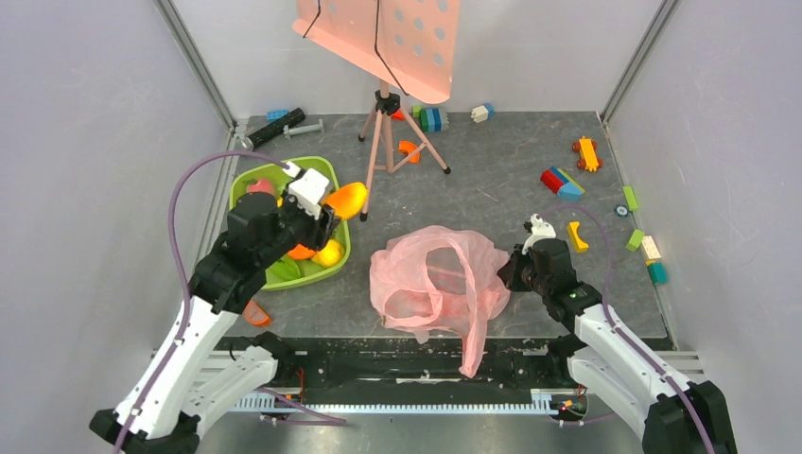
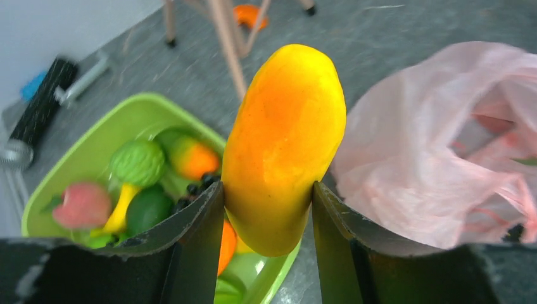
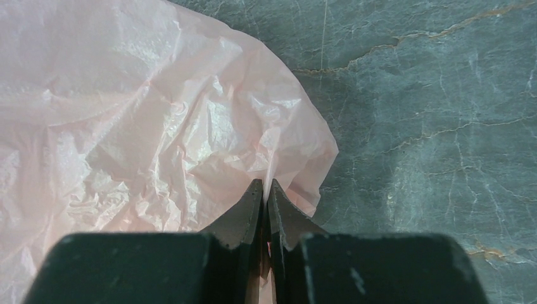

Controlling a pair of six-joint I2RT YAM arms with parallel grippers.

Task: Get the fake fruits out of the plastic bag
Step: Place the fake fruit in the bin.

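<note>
The pink plastic bag (image 1: pixel 437 279) lies crumpled near the table's front middle, one handle hanging over the edge. My right gripper (image 1: pixel 515 268) is shut on a fold of the bag's right edge (image 3: pixel 278 171). My left gripper (image 1: pixel 326 210) is shut on a yellow-orange mango (image 1: pixel 347 200) and holds it above the right rim of the green bowl (image 1: pixel 322 170). In the left wrist view the mango (image 2: pixel 285 139) stands between both fingers, with the bag (image 2: pixel 437 152) to its right. The bowl (image 2: pixel 136 114) holds several fake fruits. I cannot tell whether the bag holds anything.
A tripod (image 1: pixel 383 128) carrying a rigid pink perforated panel (image 1: pixel 397 38) stands just behind the bowl. Toy blocks and a toy car (image 1: pixel 587 151) lie at the back and right. A black tube (image 1: pixel 279 126) lies at the back left. An orange piece (image 1: pixel 255 312) lies near the left arm.
</note>
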